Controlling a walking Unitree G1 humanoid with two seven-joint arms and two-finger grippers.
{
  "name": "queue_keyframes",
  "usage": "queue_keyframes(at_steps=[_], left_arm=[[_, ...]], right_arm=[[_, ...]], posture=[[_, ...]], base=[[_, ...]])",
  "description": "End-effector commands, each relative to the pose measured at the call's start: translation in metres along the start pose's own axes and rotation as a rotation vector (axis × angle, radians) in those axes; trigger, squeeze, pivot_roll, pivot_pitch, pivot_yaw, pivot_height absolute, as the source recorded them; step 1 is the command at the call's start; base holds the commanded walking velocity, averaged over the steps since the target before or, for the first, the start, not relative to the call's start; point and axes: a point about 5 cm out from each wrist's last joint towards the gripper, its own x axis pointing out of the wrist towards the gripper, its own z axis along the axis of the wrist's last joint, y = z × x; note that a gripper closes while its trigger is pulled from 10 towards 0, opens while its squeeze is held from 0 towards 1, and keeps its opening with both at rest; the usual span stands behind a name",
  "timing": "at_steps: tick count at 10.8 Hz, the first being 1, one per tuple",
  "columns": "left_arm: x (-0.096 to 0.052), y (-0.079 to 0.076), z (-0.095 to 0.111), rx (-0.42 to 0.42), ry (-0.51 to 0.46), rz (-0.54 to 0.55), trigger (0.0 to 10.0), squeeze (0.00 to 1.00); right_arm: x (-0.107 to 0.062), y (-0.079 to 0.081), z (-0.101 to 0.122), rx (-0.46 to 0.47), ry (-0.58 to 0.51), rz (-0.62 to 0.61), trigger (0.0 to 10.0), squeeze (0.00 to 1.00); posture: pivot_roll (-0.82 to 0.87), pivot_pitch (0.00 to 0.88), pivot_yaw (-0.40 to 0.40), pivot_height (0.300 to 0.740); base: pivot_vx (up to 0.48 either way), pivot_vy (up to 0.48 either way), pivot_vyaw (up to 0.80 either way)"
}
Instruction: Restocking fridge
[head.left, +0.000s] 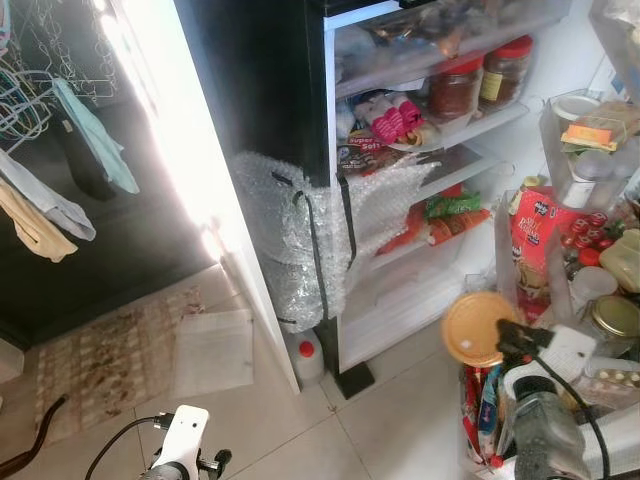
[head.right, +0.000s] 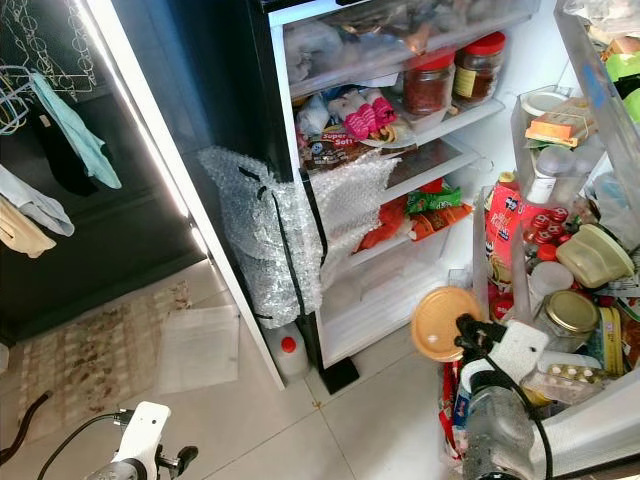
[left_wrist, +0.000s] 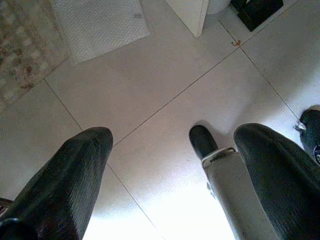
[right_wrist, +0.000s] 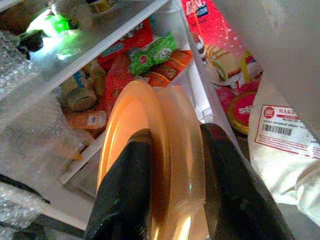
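My right gripper (head.left: 508, 338) is shut on an orange lidded container (head.left: 476, 327), held low in front of the open fridge (head.left: 420, 150), beside the door shelves (head.left: 590, 230). In the right wrist view the black fingers (right_wrist: 131, 185) clamp the orange container (right_wrist: 150, 150) by its rim, with packets on the fridge's lower shelf behind it. The fridge shelves hold red-lidded jars (head.left: 456, 88), pink and red packets (head.left: 395, 118) and snack bags (head.left: 452, 212). My left gripper (left_wrist: 170, 165) is open, hanging low over the tiled floor (left_wrist: 165, 75).
Bubble wrap (head.left: 300, 230) hangs over the fridge's left edge. A small bottle with a red cap (head.left: 308, 358) stands on the floor beneath it. A plastic sheet (head.left: 212, 350) and a rug (head.left: 100, 365) lie left. Clothes hang on a rack (head.left: 50, 150). The door shelves are crowded with jars (head.left: 612, 318).
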Motion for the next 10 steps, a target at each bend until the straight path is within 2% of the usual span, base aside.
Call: queue_keyframes(at_steps=[1, 5, 10], left_arm=[[-0.003, 0.005, -0.010, 0.021, 0.043, 0.007, 10.0, 0.00], [-0.003, 0.006, -0.010, 0.025, 0.047, 0.006, 10.0, 0.00], [-0.003, 0.008, -0.008, 0.037, 0.049, -0.001, 10.0, 0.00]], right_arm=[[-0.003, -0.011, -0.001, 0.019, -0.002, -0.057, 10.0, 0.00], [-0.007, -0.037, 0.007, 0.022, -0.027, -0.169, 10.0, 0.00], [-0.031, -0.104, 0.021, 0.012, -0.039, -0.448, 10.0, 0.00]], posture=[[-0.22, 0.089, 0.099, 0.740], [-0.22, 0.091, 0.100, 0.740], [-0.22, 0.092, 0.110, 0.740]], base=[[0.000, 0.000, 0.00], [0.000, 0.000, 0.00], [0.000, 0.000, 0.00]])
